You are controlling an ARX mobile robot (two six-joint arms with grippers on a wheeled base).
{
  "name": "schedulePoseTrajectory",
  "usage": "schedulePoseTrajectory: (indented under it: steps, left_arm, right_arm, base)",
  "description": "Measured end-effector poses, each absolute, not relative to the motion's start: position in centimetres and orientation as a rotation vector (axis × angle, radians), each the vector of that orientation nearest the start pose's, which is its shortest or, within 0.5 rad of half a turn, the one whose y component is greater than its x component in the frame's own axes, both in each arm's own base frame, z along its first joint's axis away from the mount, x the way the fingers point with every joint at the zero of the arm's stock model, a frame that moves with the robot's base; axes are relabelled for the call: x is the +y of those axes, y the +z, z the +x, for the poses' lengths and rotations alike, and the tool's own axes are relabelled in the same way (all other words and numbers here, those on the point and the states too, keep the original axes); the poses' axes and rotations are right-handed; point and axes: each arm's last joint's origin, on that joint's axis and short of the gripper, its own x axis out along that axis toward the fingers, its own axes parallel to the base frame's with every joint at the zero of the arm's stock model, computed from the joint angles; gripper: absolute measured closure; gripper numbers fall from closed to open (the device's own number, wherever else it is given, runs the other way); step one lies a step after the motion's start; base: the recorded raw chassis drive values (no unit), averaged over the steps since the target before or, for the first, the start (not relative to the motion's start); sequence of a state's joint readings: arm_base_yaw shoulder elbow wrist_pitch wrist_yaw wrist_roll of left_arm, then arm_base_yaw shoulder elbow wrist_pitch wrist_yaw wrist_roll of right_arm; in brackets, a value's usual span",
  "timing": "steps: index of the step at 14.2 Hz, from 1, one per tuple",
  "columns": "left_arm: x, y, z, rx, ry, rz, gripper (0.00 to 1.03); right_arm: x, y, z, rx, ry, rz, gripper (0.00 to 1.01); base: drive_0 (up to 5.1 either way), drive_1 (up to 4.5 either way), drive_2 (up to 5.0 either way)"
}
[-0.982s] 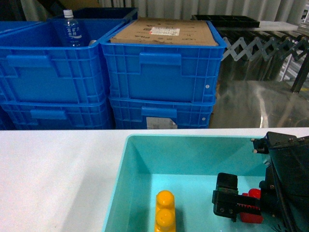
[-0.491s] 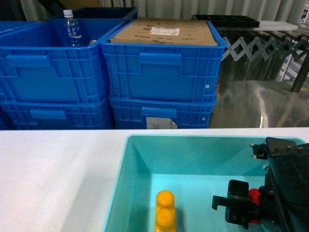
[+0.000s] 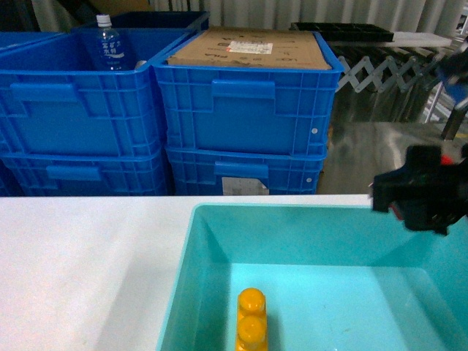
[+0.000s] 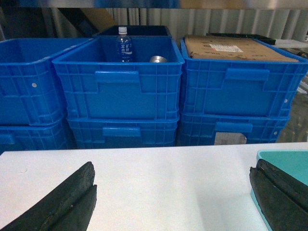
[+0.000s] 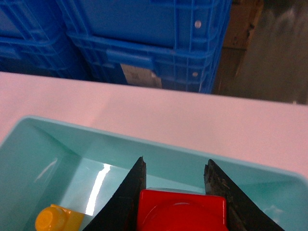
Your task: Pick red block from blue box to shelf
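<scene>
My right gripper (image 3: pixel 418 196) hangs blurred above the far right rim of the blue box (image 3: pixel 199 213), a turquoise tub. In the right wrist view the right gripper (image 5: pixel 175 163) is shut on the red block (image 5: pixel 183 212), which fills the gap between its black fingers (image 5: pixel 132 192), high over the blue box (image 5: pixel 72 144). Slivers of the red block (image 3: pixel 395 212) show in the head view. My left gripper (image 4: pixel 171 192) is open over the white table, with nothing between its fingers (image 4: pixel 62 202), beside a corner of the blue box (image 4: pixel 285 155). The shelf is out of view.
A yellow-orange two-stud brick (image 3: pixel 251 319) lies on the tub floor (image 5: pixel 50 220). Stacked dark blue crates (image 3: pixel 241 117) stand behind the white table (image 3: pixel 80 263); one holds a water bottle (image 3: pixel 110 44), another cardboard (image 3: pixel 248 47). A folding conveyor (image 3: pixel 395 69) sits back right.
The right gripper has lifted the red block off the tub floor, moving up and to the right until it is above the far right rim. The yellow brick stayed put.
</scene>
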State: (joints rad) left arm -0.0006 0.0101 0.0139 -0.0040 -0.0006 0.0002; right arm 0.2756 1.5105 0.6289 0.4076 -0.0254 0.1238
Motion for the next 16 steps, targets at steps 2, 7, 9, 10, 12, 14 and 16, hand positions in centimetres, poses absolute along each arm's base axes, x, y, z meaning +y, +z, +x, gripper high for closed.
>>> schedulePoseTrajectory:
  steps: [2,7,9,10,12,14,16]
  left_arm:
    - [0.0,16.7,9.7,0.000,0.000,0.000,0.05]
    - [0.0,16.7,9.7,0.000,0.000,0.000,0.05]
    - [0.0,16.7,9.7,0.000,0.000,0.000,0.05]
    - [0.0,16.7,9.7,0.000,0.000,0.000,0.05]
    - [0.0,16.7,9.7,0.000,0.000,0.000,0.05]
    - [0.0,16.7,9.7,-0.001,0.000,0.000,0.05]
    - [0.0,16.7,9.7,0.000,0.000,0.000,0.05]
  right_arm:
    - [7.1,18.5,27.8,0.455,0.271,0.049,0.72]
    - [5.1,20.2,27.8,0.299,0.189,-0.009,0.72]
    - [2.2,21.0,25.2,0.090,-0.002,-0.099,0.72]
    - [0.6,22.8,21.5,0.029,-0.078,0.017,0.72]
    - [0.6,22.3,17.6,0.006,-0.120,0.050,0.72]
    - [0.8,22.0,16.8,-0.002,-0.126,0.042,0.72]
    - [1.1,21.6,16.2,0.001,-0.115,0.031,0.72]
  base:
    - [0.0,0.00,0.0]
    - [0.0,0.00,0.0]
    - [0.0,0.00,0.0]
    - [0.0,0.00,0.0]
    - [0.0,0.00,0.0]
    - [0.0,0.00,0.0]
    - [0.0,0.00,0.0]
